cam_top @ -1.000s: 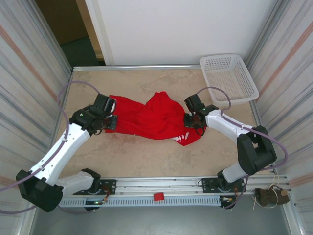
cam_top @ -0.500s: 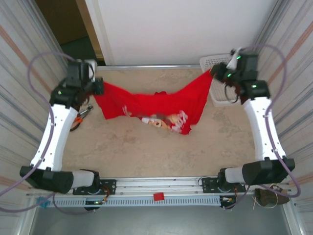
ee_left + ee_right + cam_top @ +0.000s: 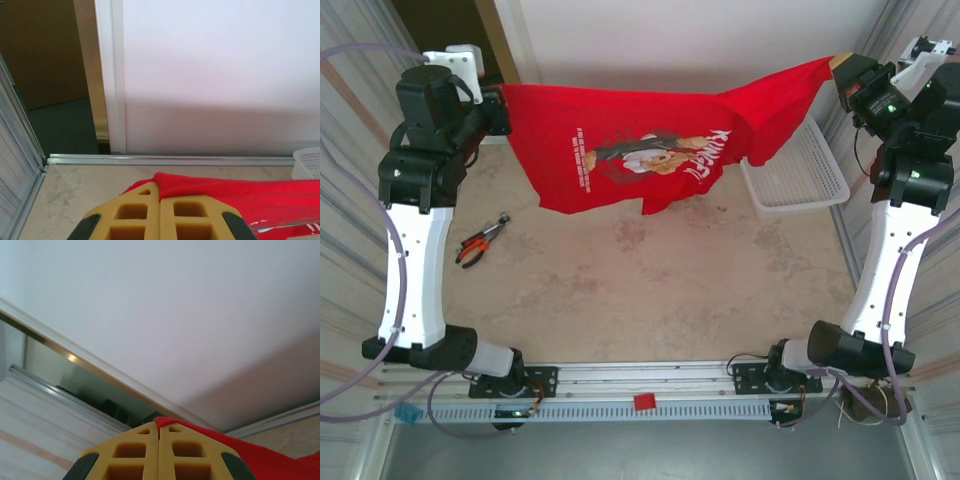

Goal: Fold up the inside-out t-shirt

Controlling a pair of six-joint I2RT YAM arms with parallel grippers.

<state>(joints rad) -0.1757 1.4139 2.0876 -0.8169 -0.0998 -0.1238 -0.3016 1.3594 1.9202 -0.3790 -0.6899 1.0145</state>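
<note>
Hanging cloth: the t-shirt [image 3: 620,150] is strung in the air between the two raised arms, over the far part of the table [image 3: 650,300]. It sags toward the middle, with its white lettering and pale orange graphic facing the overhead camera.
Left gripper: the left gripper [image 3: 495,110] is clenched on the shirt's left end, high at the far left corner. In the left wrist view its yellow pads [image 3: 135,212] are pressed together, with red cloth [image 3: 235,195] coming out from between them and running off to the right.
Right gripper: the right gripper [image 3: 840,72] is clamped on the shirt's right end, high at the far right. In the right wrist view its pads [image 3: 132,452] meet, with a red fold [image 3: 225,452] pinched at their tips.
Basket: a white basket [image 3: 810,175] of mesh plastic sits at the far right of the table. Its visible floor shows bare mesh.
Basket and shirt: a drooping flap of the shirt overlaps the basket's left rim in the overhead view. Whether the two touch cannot be told.
Table: orange-handled pliers [image 3: 480,240] lie on the left side, below the hanging cloth and near the left arm.
</note>
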